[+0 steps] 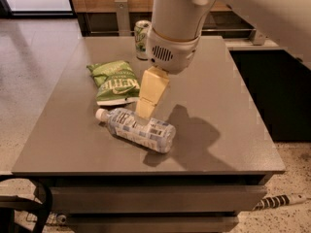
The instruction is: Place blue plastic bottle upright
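The blue plastic bottle (138,129) lies on its side near the front of the grey table (228,106), white cap pointing left. My gripper (145,109), with cream-coloured fingers, hangs from the white wrist just above the bottle's middle. It holds nothing that I can see.
A green chip bag (114,82) lies flat left of the gripper. A green-white soda can (141,39) stands at the back, partly hidden by the wrist. Dark cabinets stand to the right, and the table's front edge is close to the bottle.
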`<action>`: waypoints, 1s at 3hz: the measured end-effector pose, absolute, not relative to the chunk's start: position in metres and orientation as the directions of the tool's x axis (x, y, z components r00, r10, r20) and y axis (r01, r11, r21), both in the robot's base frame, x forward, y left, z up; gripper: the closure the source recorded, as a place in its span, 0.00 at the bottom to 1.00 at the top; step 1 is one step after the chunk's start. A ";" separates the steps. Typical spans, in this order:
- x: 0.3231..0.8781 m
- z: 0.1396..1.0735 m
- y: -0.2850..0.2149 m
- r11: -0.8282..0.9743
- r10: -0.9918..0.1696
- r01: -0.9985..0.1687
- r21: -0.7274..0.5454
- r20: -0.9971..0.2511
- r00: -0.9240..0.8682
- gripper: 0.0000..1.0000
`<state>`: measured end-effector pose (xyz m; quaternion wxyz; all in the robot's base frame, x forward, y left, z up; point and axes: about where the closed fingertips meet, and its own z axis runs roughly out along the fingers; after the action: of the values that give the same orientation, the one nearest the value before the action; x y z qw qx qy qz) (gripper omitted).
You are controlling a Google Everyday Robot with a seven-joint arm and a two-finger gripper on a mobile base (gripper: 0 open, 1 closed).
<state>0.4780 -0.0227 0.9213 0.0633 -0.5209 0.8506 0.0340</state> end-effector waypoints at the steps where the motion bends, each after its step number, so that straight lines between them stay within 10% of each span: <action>1: 0.480 0.922 -0.020 0.457 -0.880 -0.889 -0.017 -0.155 -0.449 0.00; 3: 0.474 0.892 0.011 0.455 -0.887 -0.890 -0.028 -0.108 -0.450 0.00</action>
<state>0.4742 0.0110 0.8921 0.0537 -0.5218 0.8512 0.0162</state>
